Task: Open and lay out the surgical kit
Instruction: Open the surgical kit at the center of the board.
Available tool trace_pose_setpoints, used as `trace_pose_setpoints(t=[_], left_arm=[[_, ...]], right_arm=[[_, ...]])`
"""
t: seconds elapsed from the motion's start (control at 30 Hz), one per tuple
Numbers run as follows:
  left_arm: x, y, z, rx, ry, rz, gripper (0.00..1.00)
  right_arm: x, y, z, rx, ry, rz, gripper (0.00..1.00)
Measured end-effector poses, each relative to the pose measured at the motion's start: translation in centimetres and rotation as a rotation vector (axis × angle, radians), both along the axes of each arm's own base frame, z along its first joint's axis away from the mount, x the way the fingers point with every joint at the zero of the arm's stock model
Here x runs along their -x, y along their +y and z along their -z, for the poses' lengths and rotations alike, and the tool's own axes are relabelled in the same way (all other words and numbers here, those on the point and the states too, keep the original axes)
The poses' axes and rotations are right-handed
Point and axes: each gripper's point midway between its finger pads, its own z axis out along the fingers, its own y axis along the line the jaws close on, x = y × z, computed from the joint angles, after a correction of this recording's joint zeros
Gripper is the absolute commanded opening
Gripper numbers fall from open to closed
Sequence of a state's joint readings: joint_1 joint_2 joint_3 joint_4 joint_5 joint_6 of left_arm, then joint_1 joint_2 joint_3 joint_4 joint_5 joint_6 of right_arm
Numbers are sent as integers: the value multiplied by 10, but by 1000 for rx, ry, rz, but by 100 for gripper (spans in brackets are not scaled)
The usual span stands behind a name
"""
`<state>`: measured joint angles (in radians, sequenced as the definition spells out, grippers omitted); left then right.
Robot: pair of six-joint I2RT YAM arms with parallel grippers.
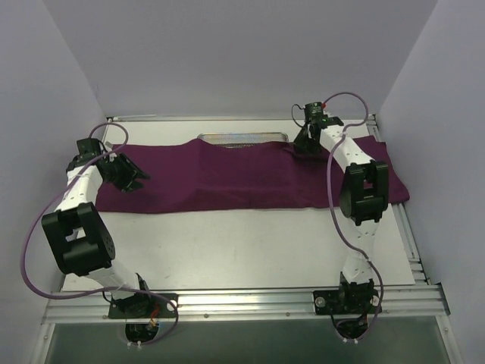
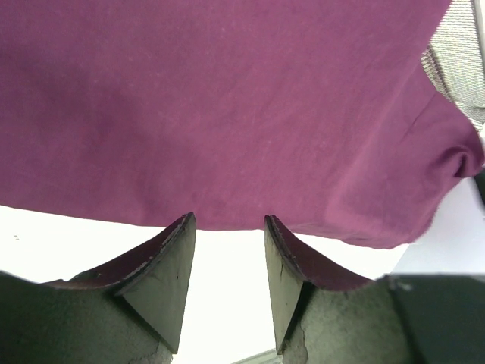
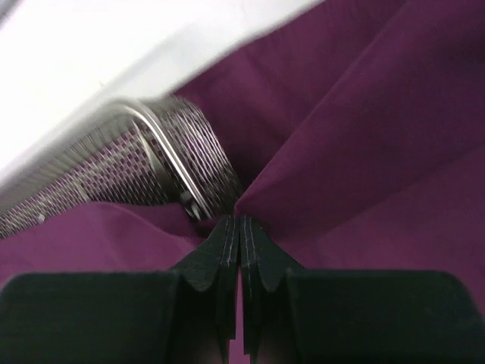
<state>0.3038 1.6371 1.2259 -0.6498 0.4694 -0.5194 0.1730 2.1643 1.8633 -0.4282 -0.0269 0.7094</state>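
The dark purple cloth wrap (image 1: 227, 178) lies spread in a long band across the back of the white table. It covers most of the silver wire-mesh tray (image 1: 242, 138), and only the tray's far rim shows. My left gripper (image 1: 130, 179) hangs open at the cloth's left end, its fingers apart just short of the cloth's (image 2: 227, 98) edge with nothing between them (image 2: 227, 221). A corner of the mesh (image 2: 458, 53) shows at the right of that view. My right gripper (image 1: 305, 144) is shut (image 3: 240, 220) on a pinched fold of cloth (image 3: 364, 114) beside the tray's corner (image 3: 114, 167). No instruments are visible.
White walls close in on the left, back and right of the table. A metal rail (image 1: 242, 302) carries both arm bases along the near edge. Bare white tabletop (image 1: 227, 243) lies between the cloth and the rail.
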Motion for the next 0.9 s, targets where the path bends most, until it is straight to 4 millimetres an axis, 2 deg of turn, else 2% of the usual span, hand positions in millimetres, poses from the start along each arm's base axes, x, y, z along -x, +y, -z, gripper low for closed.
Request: trace_pose_setpoints(t=[0.13,0.37,0.47,0.73,0.8,0.9], left_arm=[[-2,-4,-3,36,-2,-20,51],[0,-6,0,60,13,-36,50],[-1,-6,0,64,16,-44,51],[-3,-12,1,105,27,-80,62],[-7,-19,0,124,24,-83,62],[-15,-38,2,151,38,-64,62]], right_arm=[[44,1,8,-2,61,-24,0],[119,-8,-11,-2,73,-53,0],[151,-13,-13,2,81,-64,0],[238,-19,16,-5,196,-98,0],[251,-19,20,-6,217,-107,0],[256,-16,20,-4,222,-130,0]])
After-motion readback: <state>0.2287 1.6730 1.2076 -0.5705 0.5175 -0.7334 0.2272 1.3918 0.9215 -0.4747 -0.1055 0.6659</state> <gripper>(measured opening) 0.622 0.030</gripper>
